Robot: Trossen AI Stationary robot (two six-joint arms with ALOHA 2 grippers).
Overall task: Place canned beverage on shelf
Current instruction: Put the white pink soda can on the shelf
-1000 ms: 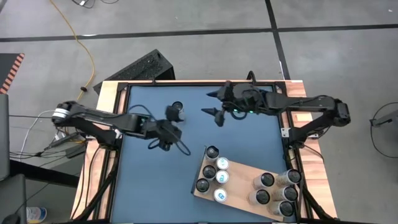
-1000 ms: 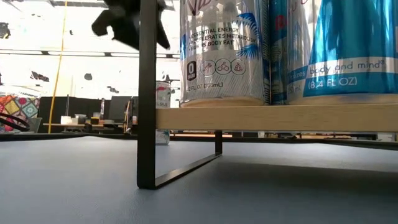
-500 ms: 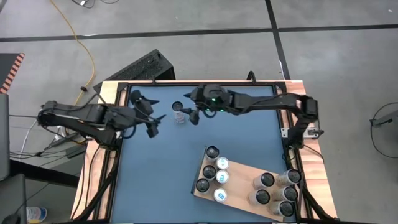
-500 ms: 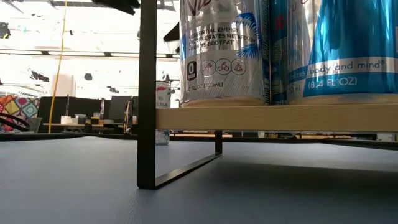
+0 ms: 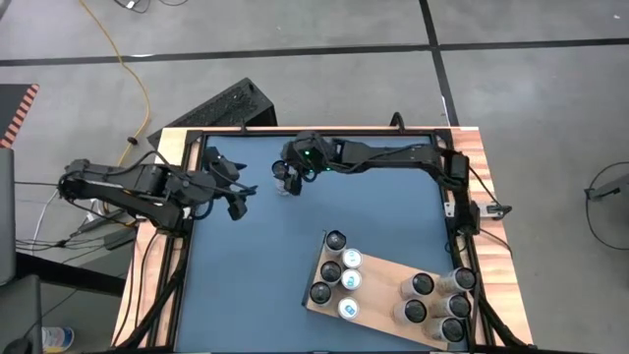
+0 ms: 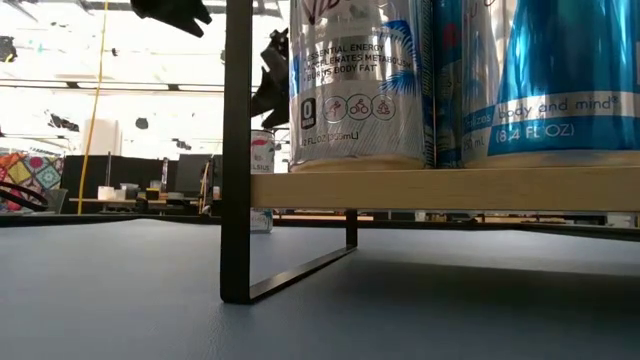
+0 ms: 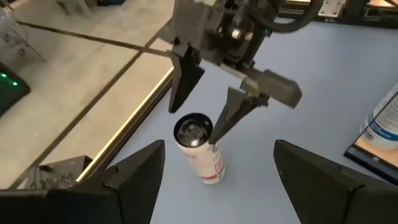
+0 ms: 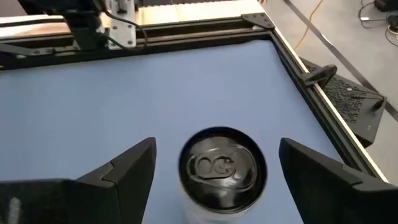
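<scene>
Blue-grey desk fills the middle of the high view, and a single can stands upright on it in the upper centre of the frame, well apart from the shelf, the light wooden board at the lower right that already carries two clusters of cans.

The right end effector reaches in from the upper right and sits directly over the lone can. In the right wrist view its two dark fingers stand apart, one on each side of the can's black lid, with bare desk visible between each finger and the can. The left wrist view shows the same from the other side: the right fingers straddle the can's top, not yet pressed against it.

The left end effector waits near the left of the frame, just left of the can, its fingers also spread and holding nothing.

The step in hand looks like the approach for the pick: the can is bracketed but not gripped. The next move probably calls for lowering a little further so the fingers reach the can's body rather than its rim, then closing squarely. After that the can must be lifted and carried to the lower right, toward a free patch of board between the two clusters.
</scene>
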